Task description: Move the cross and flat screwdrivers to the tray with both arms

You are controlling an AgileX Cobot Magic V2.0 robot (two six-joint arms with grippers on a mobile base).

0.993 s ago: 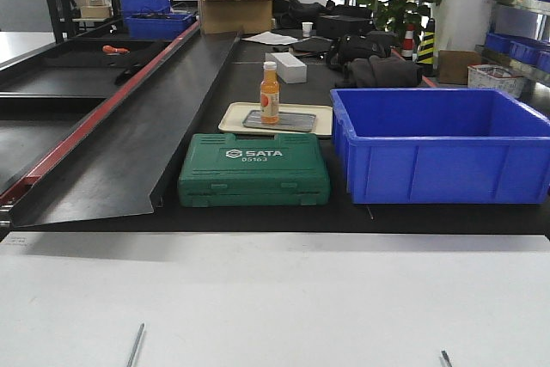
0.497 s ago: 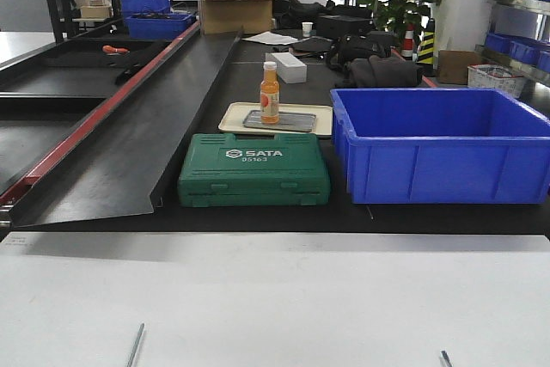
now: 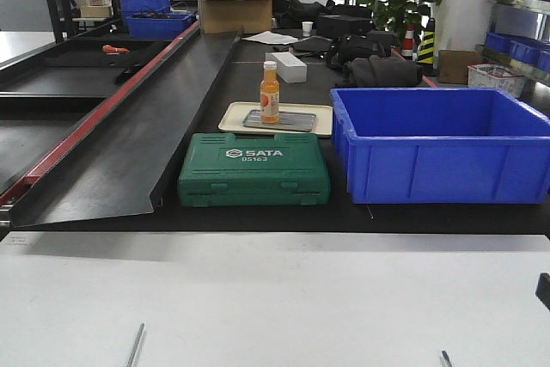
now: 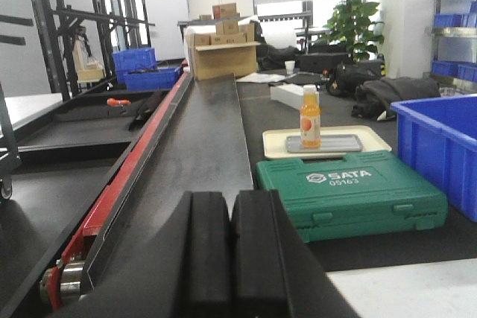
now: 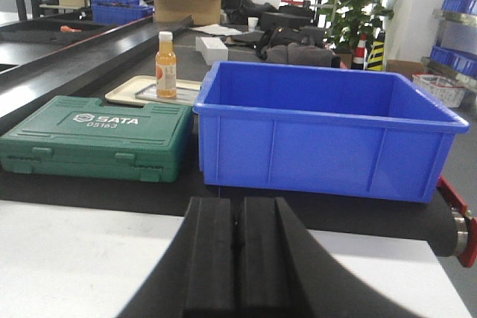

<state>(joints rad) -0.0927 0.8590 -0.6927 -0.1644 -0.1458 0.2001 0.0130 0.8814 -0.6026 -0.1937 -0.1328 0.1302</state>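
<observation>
L gripper: pads clenched flat together, nothing between them. The L wrist cam looks over it toward the case, which sits ahead and to the right. The black ramp runs along the case's left side.

R gripper: also clenched, pads touching, empty. From the R wrist cam the case is ahead-left. The bin is just beside the case's right end, w/ a small gap betw. them.

Front cam: case closed, lid up, "SATA" logo showing, on a black mat. Near behind the case is a cream tray holding a small grey tray. An orange bottle stands upright on the grey tray.

In front of the case is a white table. Driver 1 lies on it, well in front of the case and off its left end. Driver 2 lies well in front and past the case's right end. The two are well apart. Both are cut by the frame bottom and only thin metal shafts show. These are prob. the screwdrivers, but handles and tip type can't be told.

A black part pokes in at the frame's right edge, over the table, far right of the case.
</observation>
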